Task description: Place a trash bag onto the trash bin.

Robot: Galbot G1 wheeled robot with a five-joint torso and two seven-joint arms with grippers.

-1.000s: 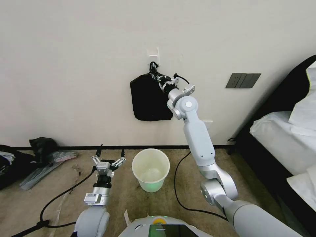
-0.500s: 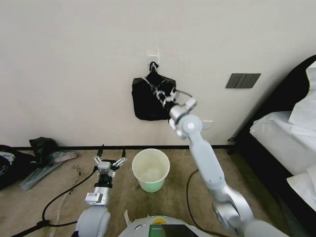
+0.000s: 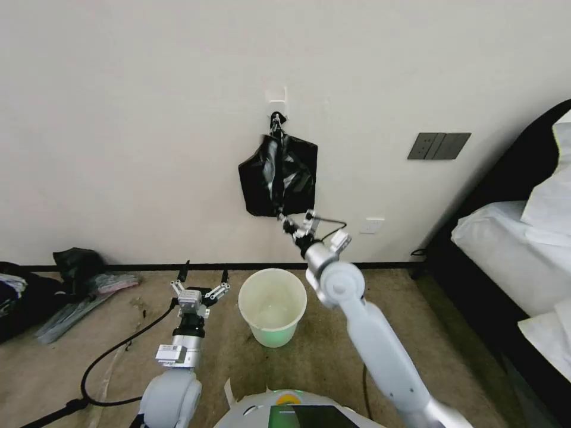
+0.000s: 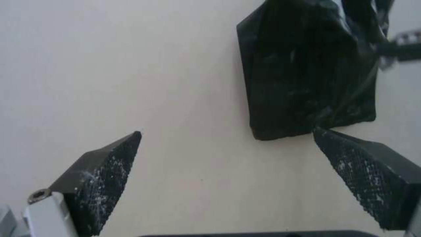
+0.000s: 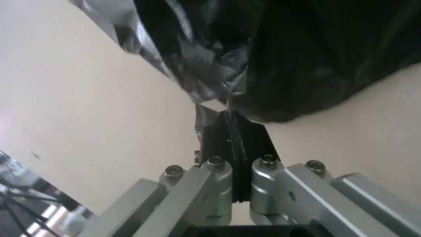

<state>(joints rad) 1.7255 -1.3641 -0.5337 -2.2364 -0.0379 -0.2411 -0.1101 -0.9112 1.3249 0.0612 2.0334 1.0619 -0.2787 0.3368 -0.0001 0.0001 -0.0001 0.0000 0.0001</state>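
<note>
The wall (image 3: 148, 119) is pale and plain, with a small white hook (image 3: 278, 97) high at centre and a dark switch plate (image 3: 439, 145) to the right. A bed (image 3: 523, 249) with white bedding stands at the right edge. The carpet (image 3: 71, 362) is beige, with a dark heap of cloth and grey plastic (image 3: 59, 285) at far left against the skirting.

The black pack (image 3: 262, 190), flat and squarish, hangs from the hook by its knotted top. A strip of the trash bag (image 3: 277, 172), glossy black film with a grey sheen, runs from the knot down across the front of the pack to the right gripper.

The trash bin (image 3: 272, 306), cream-white and round, stands upright on the carpet below the pack, its mouth uncovered.

The right arm (image 3: 380, 351) reaches up and forward above the bin's right rim. The right gripper (image 3: 287, 224) sits just below the pack's lower edge, fingers pressed together on the lower end of the trash bag; in the right wrist view the film (image 5: 206, 82) is pinched between the two black pads (image 5: 245, 138), with the bag rising away from the fingertips.

The left gripper (image 3: 201, 284) hovers low, just to the left of the bin and apart from it, fingers spread wide and empty; the left wrist view shows its two pads (image 4: 105, 174) far apart, pointing toward the wall.
</note>
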